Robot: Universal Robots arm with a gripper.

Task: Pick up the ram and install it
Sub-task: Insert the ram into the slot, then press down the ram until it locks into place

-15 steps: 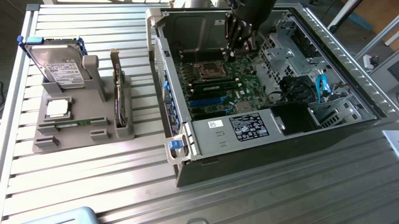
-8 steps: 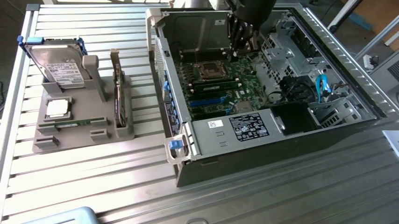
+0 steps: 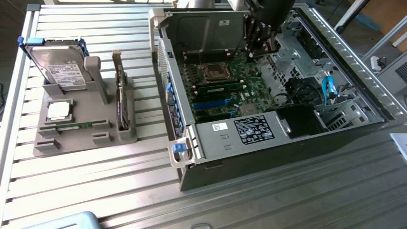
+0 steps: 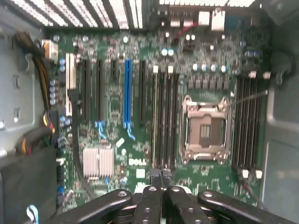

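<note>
Green motherboard [image 4: 140, 154] (blue slot [image 4: 127, 91]); black gripper [image 4: 159, 173]; grey holder [image 3: 83, 126].

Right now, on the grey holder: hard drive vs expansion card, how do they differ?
Hard drive is broad, silver and labelled; expansion card is thin with a brown edge. Hard drive leans back; expansion card stands upright on edge. Both sit in the grey holder, outside the case.
</note>
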